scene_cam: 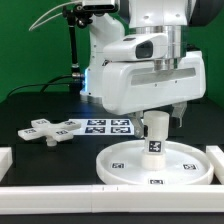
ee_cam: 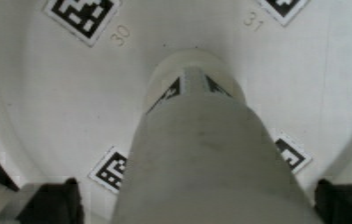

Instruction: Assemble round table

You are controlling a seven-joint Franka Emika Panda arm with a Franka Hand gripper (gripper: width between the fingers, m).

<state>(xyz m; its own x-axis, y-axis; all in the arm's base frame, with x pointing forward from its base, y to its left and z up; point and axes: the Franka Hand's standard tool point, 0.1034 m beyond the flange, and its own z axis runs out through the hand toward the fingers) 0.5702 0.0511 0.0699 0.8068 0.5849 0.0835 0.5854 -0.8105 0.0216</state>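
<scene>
The large round disc (scene_cam: 122, 166) lies flat at the front of the black table, tags on its face. The thick cylinder leg (scene_cam: 155, 138) stands upright at the disc's centre. My gripper (scene_cam: 160, 115) is straight above, with a dark finger on either side of the leg's top. In the wrist view I look down the leg (ee_cam: 199, 150) onto the disc (ee_cam: 48, 90). The black fingers (ee_cam: 52, 203) stand a little clear of the leg's sides, so the gripper (ee_cam: 194, 203) is open around it. The cross-shaped foot (scene_cam: 50, 130) lies loose toward the exterior view's left.
The marker board (scene_cam: 108, 126) lies flat behind the disc, beside the foot. White border rails run along the front (scene_cam: 100, 196), at the exterior view's left (scene_cam: 5, 158) and at its right (scene_cam: 215, 160). The arm's white body hangs over the disc.
</scene>
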